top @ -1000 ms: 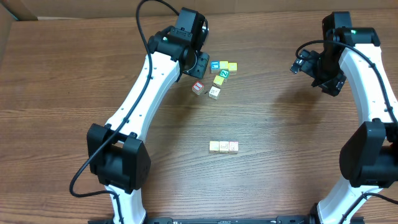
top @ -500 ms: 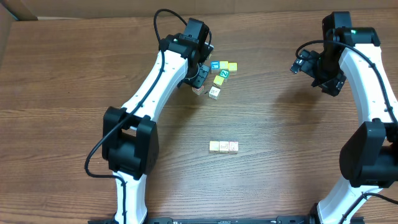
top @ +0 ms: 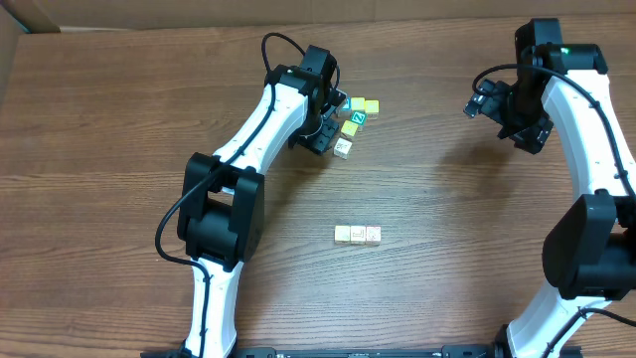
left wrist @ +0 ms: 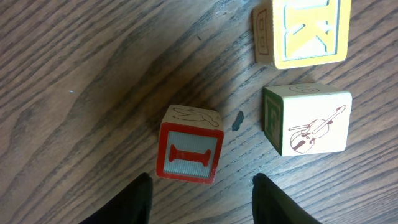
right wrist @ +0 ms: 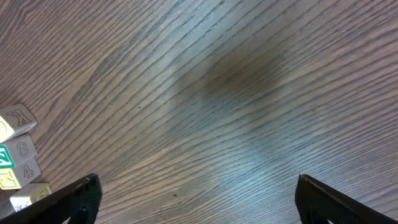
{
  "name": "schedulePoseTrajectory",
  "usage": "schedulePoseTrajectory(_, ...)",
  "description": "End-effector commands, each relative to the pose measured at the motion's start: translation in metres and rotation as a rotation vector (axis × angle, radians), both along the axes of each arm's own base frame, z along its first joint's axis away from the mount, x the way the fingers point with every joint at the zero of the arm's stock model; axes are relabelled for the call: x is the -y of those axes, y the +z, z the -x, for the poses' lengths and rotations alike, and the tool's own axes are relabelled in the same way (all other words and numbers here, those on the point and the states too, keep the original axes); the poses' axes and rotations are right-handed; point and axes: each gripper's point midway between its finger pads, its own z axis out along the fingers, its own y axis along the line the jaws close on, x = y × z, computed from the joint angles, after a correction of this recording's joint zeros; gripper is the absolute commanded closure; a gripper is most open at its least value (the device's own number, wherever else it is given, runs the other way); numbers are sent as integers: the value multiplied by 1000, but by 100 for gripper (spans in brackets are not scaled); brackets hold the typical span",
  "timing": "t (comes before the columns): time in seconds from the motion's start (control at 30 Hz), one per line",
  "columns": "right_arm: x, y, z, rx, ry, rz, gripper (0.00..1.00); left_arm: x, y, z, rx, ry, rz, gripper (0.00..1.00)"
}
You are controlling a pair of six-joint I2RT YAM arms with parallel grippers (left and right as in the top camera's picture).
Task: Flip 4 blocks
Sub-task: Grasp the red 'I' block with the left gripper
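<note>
1. Left gripper point(left wrist: 202, 193): about half open, empty.
2. Red block point(left wrist: 189, 152) sits on the table point(left wrist: 93, 93) just ahead of the fingertips, untouched.
3. Probably light, hard, smooth wood that may slip, so pinch two opposite flat sides squarely.

place: prob. robot lab | evid: L arm point(top: 260, 127), R arm point(top: 588, 119) at wood-grain table point(top: 99, 149) | cardboard point(top: 25, 14) at edge
</note>
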Motion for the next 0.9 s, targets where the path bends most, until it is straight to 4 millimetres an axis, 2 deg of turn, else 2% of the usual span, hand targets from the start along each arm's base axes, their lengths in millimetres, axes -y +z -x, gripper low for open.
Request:
schedulePoseTrajectory(0.0, 0, 10, 0, 27, 6, 2, 0, -3, -1, -4, 6, -11, 7, 51)
schedulePoseTrajectory(0.2, 0, 10, 0, 27, 6, 2, 0, 0, 0, -12, 39, -25, 16, 52)
schedulePoseTrajectory(0.67, 0, 10, 0, 27, 6, 2, 0, 0, -2, -15, 59, -66, 6, 56)
schedulePoseTrajectory(0.87, 0, 10, 0, 27, 6, 2, 0, -1, -13, -14, 40, -66, 1, 58)
